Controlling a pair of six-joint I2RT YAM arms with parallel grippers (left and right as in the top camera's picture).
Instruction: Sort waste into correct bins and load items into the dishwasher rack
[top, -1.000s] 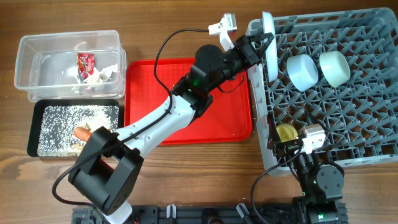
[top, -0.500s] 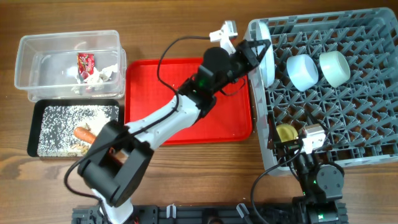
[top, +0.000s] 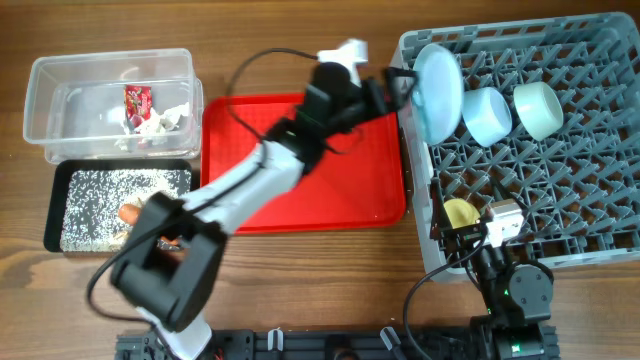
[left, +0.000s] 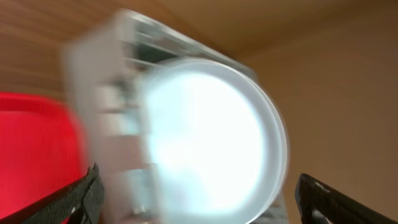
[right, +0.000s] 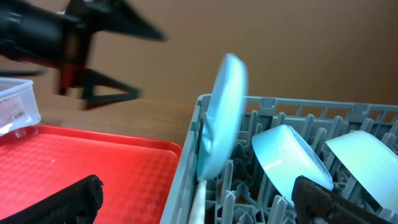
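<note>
The light blue plate (top: 438, 90) leans tilted between the pegs at the left end of the grey dishwasher rack (top: 560, 200). My left gripper (top: 397, 88) stands open just left of it, its fingers apart from the plate (left: 211, 143). A pale blue-white bowl (top: 487, 115) and a pale green bowl (top: 537, 108) sit in the rack beside the plate, and a yellow cup (top: 460, 212) near its front. My right gripper (right: 199, 211) is open and empty at the rack's front left corner, above a white spoon (right: 198, 198). The plate (right: 222, 118) stands ahead of it.
A red tray (top: 300, 165) lies left of the rack, under my left arm. At the far left a clear tub (top: 60, 100) holds a white tissue (top: 152, 122) and red wrapper (top: 137, 100). In front of it a black tray (top: 55, 205) holds a carrot piece (top: 131, 212).
My left gripper opened and drew back to the left. The plate it held on edge has tipped to the right and now leans in the rack. The right arm has not moved.
</note>
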